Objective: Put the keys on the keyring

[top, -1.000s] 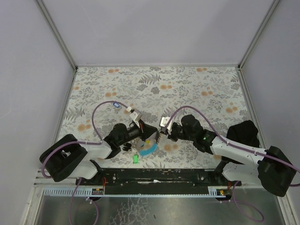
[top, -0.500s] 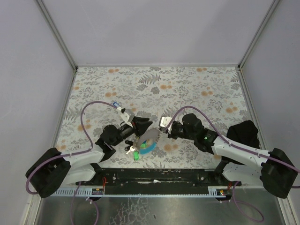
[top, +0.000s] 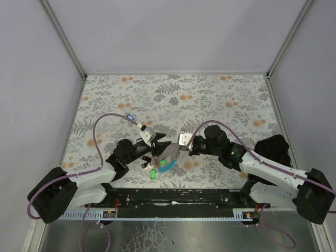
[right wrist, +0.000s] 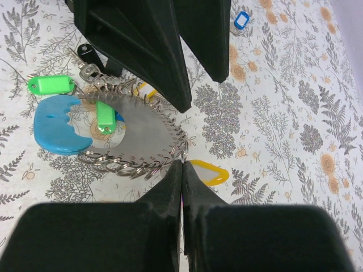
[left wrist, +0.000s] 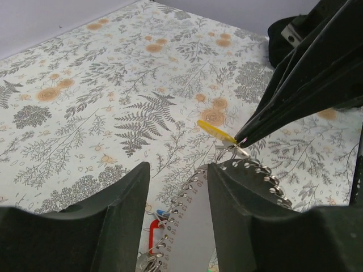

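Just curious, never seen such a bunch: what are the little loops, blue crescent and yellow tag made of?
Loops of the keyring: likely bare metal, silvery with bright glints. Blue crescent: probably matte plastic, evenly coloured, no shine. Yellow tag: seemingly smooth plastic, uniform bright colour with a rounded edge.

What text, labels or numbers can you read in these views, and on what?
No readable text in any view.
green tag: no print visible.
blue tag: white label window, too small to tell whether anything is written.
yellow tag: plain.
keyring, grey disc and light-blue crescent alike: no marks visible.
Arms in the top view: any labels too small to read.
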